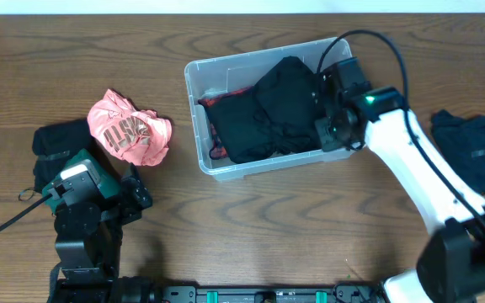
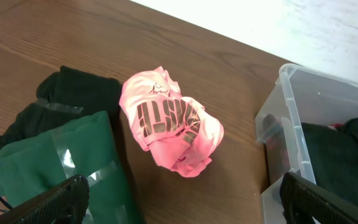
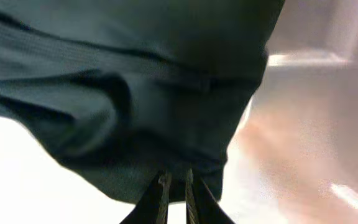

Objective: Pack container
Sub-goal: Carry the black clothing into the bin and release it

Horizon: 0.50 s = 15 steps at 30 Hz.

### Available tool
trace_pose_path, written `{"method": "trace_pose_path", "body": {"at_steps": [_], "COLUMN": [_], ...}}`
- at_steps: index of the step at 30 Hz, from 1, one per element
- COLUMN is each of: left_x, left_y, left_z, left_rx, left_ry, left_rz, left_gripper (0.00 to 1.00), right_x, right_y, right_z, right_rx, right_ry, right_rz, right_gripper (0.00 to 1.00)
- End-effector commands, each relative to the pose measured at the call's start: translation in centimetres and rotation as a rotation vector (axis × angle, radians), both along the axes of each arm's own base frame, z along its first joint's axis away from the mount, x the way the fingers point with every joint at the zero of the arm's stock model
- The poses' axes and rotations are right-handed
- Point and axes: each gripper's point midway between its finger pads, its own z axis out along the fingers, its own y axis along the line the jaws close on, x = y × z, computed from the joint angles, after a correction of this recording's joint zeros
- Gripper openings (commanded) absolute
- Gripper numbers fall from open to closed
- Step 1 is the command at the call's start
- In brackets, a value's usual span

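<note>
The container (image 1: 192, 97) is a clear plastic bin at the table's middle back; its corner also shows in the left wrist view (image 2: 291, 106). A black garment (image 1: 276, 105) fills most of it, over something red (image 1: 216, 139). My right gripper (image 1: 320, 105) is inside the bin at its right end. In the right wrist view its fingers (image 3: 174, 182) are pinched on the edge of that dark garment (image 3: 123, 93). My left gripper (image 1: 139, 195) is open and empty, high over the table at the left (image 2: 182, 200).
A crumpled pink garment (image 1: 129, 128) with dark lettering lies left of the bin (image 2: 169, 121). A dark garment (image 1: 57, 141) lies at the far left, beside a green taped cloth (image 2: 55, 162). Another dark garment (image 1: 474, 150) lies at the right edge.
</note>
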Motion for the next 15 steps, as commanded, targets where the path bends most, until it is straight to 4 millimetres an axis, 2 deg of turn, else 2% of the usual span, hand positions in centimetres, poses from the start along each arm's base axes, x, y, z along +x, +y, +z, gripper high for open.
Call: {"method": "trace_pose_path", "body": {"at_steps": [1,4,6,7,11,14,15], "left_x": [0.0,0.0,0.0,0.0,0.0,0.0,0.0], "left_y": [0.0,0.0,0.0,0.0,0.0,0.0,0.0], "left_z": [0.7,0.7,0.7,0.7,0.7,0.7,0.7], "left_rx": [-0.008,-0.008,-0.008,-0.008,-0.008,-0.008,-0.008], "left_ry": [-0.017,-0.018,-0.018,-0.018,-0.017,-0.017,-0.017], "left_rz": [0.003,0.003,0.003,0.003,0.003,0.003,0.003], "left_gripper": [0.98,0.98,0.98,0.98,0.98,0.98,0.98], "right_x": [-2.3,-4.5,-4.4,-3.8,-0.2,2.0,2.5], "right_y": [0.0,0.9,1.0,0.9,-0.9,-3.5,-5.0], "right_z": [0.0,0.4,0.7,0.9,2.1,4.3,5.4], "right_rx": [0.008,0.038,0.028,0.017,-0.055,-0.086,-0.105], "right_ry": [0.085,0.154,0.131,0.098,-0.064,-0.171,-0.208], "right_rz": [-0.039,-0.011,0.007,0.007,-0.058,-0.167,-0.217], "right_gripper": [0.08,0.09,0.12,0.14,0.36,0.45,0.54]}}
